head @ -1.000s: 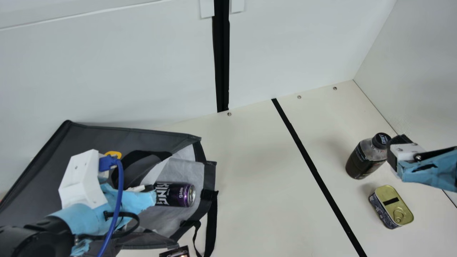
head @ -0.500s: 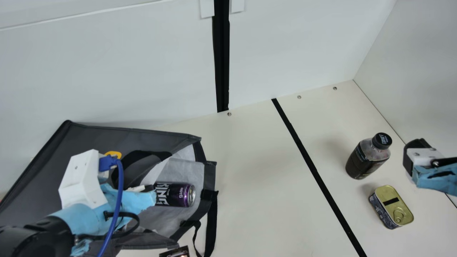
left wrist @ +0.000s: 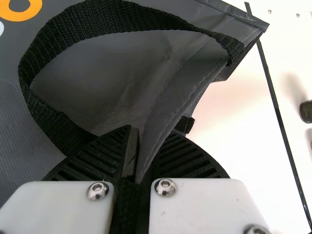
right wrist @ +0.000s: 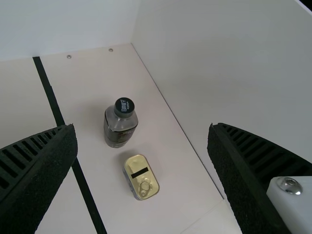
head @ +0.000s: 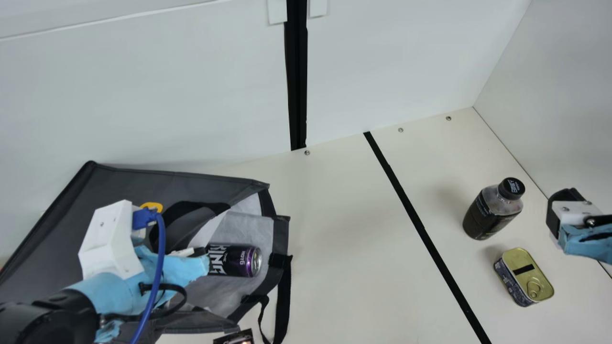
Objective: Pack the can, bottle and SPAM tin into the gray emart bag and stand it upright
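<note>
Left tool pinches the bag, right tool hovers spread wide.

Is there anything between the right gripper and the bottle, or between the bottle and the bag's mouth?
Nothing visible stands between the right gripper and the bottle. Toward the gray bag, only a flat black strip crosses the table; the can lies just inside the mouth and might crowd entry.

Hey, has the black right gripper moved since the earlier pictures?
Yes, the right gripper has moved toward the main view's right edge, farther from the black table stripe.
</note>
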